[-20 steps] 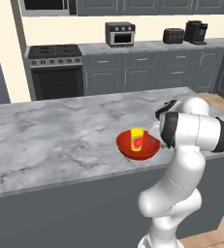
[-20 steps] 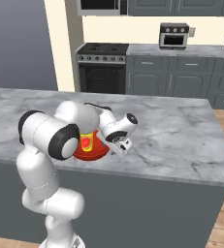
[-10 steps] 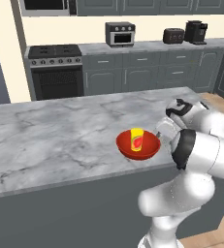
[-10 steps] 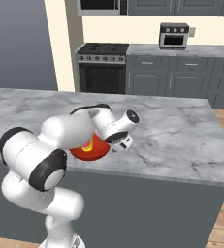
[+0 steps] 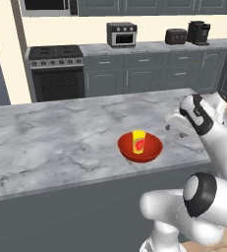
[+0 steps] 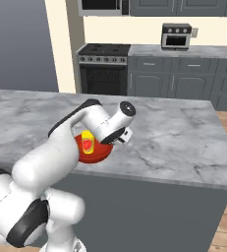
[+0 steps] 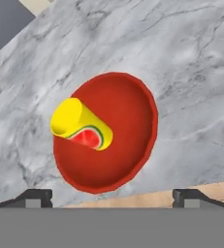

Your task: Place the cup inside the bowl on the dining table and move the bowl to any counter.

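- Hand view: yellow cup (image 7: 81, 124) with its red mark standing inside the red bowl (image 7: 128, 116), upright as far as the base views tell, toward one side of the bowl's floor.
- Bowl resting on grey veined marble, near the front edge of the counter (image 5: 46, 142); no stools in sight around this slab, so taken as the island and not the dining table, though that stays a judgement.
- Left base view: cup (image 5: 139, 142) and bowl (image 5: 152, 150) together, gripper (image 5: 175, 121) just beside the bowl's right rim, apart from it, nothing between the fingers.
- Finger tips (image 7: 35, 195) spread wide at the bottom of the hand view, bowl lying between and beyond them, untouched.
- Right base view: bowl (image 6: 96, 155) partly hidden behind the arm's wrist, cup (image 6: 88, 141) visible above its rim.
- Step in hand, by judgement: release after setting the loaded bowl down; both parts of the task apparently met.
- Next move calls for: clean lift away from the rim, no sideways brush that could nudge the bowl toward the near edge or tip the cup.
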